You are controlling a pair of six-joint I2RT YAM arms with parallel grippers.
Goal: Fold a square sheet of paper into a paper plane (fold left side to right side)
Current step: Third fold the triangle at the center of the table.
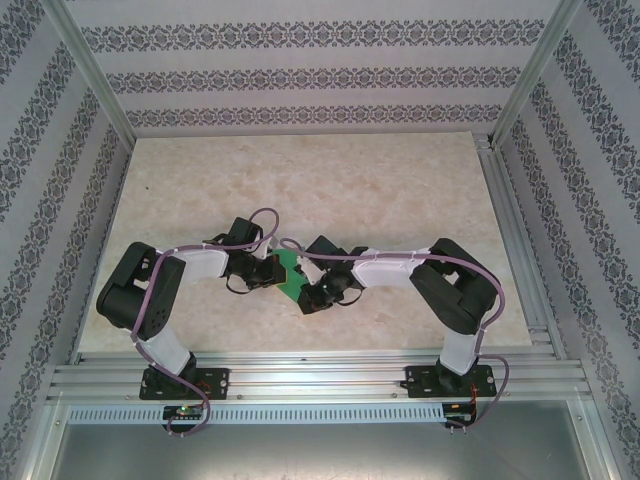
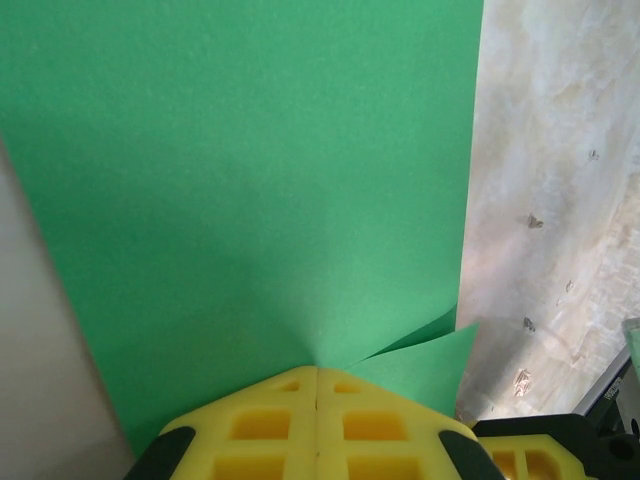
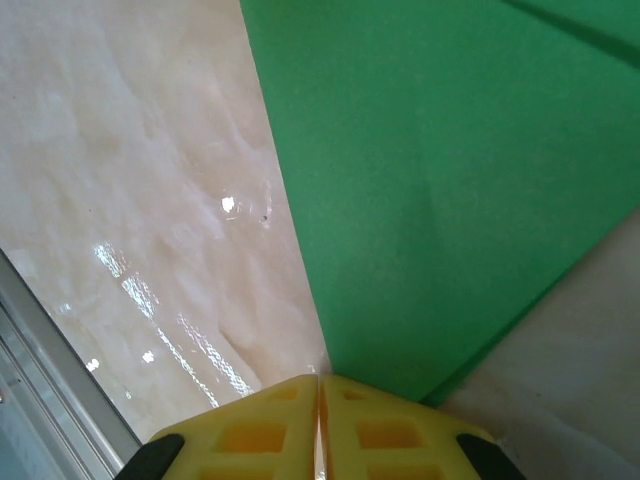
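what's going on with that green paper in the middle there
The left hand and the right hand are each shut on an edge of the square sheet of paper, near the middle of the table. A second green layer peeks out beside the left hand, so a fold seems to be under way. There is no plane shape yet.

Matt green paper [image 2: 250, 180]; glossy, smooth marbled tabletop [image 3: 130, 180]
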